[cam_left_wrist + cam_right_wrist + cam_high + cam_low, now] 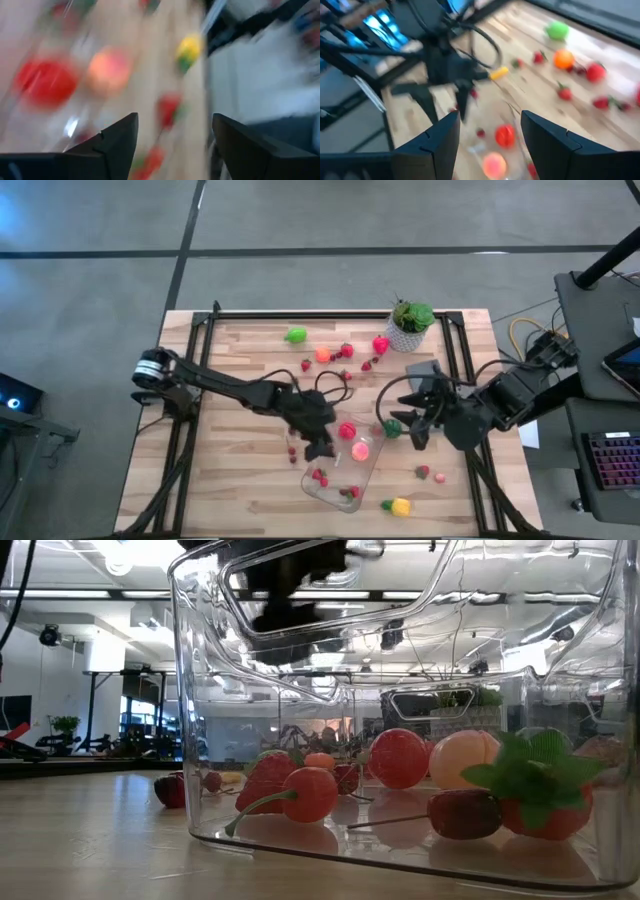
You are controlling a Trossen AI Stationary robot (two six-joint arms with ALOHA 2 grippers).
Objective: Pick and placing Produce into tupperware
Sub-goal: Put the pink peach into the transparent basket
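Tupperware (340,470) sat near the front middle of my table (240,350) in the high view, clear, with red produce (347,430) and a pink piece (360,449) at its far end and berries (320,476) nearer the front. My left gripper (318,448) hung over the tub's left edge with nothing in it that I could make out. My right gripper (417,425) was just right of the tub, beside a dark green piece (393,427); it did not hold that piece. More produce lay scattered toward the back, a light green one (296,335) and an orange one (322,355) among them, near a potted plant (411,323).

Low view looked straight through the tub wall (185,740): a cherry (310,794), a red ball (398,758), a peach-pink ball (463,759) and a leafy strawberry (540,802) rested on its floor.

Left wrist view showed my two fingers (117,142) spread apart with nothing between them, above blurred red (46,82) and pink (107,70) pieces.

Right wrist view showed my right fingers (442,137) parted with an empty gap, the left arm (447,67) beyond them over the tub.
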